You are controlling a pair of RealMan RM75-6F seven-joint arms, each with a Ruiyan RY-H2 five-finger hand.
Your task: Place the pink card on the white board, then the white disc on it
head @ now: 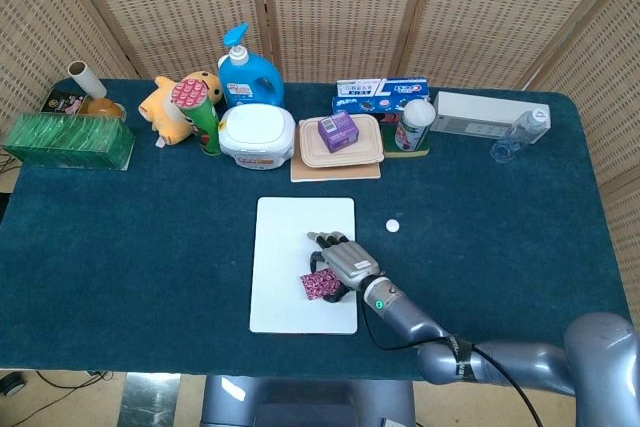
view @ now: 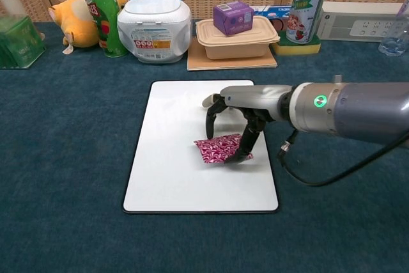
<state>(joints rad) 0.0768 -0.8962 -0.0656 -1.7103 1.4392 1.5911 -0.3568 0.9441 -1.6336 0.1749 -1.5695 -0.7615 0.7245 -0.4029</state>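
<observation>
My right hand reaches over the white board from the right. It holds the pink patterned card by its right edge, fingers arched above it. The card is low over the right half of the board, and whether it touches the surface I cannot tell. The small white disc lies on the blue cloth just right of the board's far corner. In the chest view my forearm hides the disc. My left hand shows in neither view.
Along the back stand a green can, a white tub, a tan lunchbox with a purple box on it, and a white cup. A clear bottle lies far right. A green box sits far left.
</observation>
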